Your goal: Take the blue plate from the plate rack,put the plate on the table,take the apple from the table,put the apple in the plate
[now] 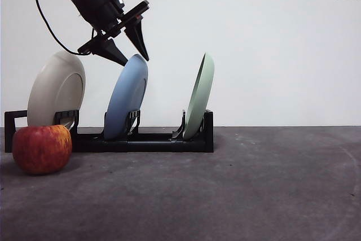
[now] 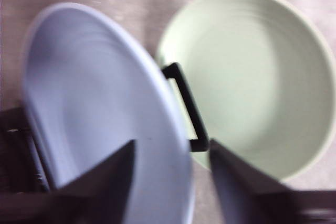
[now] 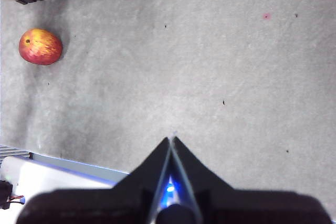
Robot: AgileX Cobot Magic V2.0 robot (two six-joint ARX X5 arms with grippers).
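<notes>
The blue plate (image 1: pixel 126 99) stands upright in the middle slot of the black plate rack (image 1: pixel 141 139). My left gripper (image 1: pixel 137 57) comes down from the upper left, open, with its jaws astride the plate's top rim. In the left wrist view the blue plate (image 2: pixel 100 108) passes between the jaws of the left gripper (image 2: pixel 170 150). The red apple (image 1: pixel 42 148) sits on the grey table (image 1: pixel 237 190) in front of the rack's left end. My right gripper (image 3: pixel 171 141) is shut and empty, hovering over bare table away from the apple (image 3: pixel 40 46).
A beige plate (image 1: pixel 56 90) stands in the rack's left slot and a pale green plate (image 1: pixel 199 95) in its right slot; the green plate (image 2: pixel 252 77) also shows in the left wrist view. A white wall stands behind the rack.
</notes>
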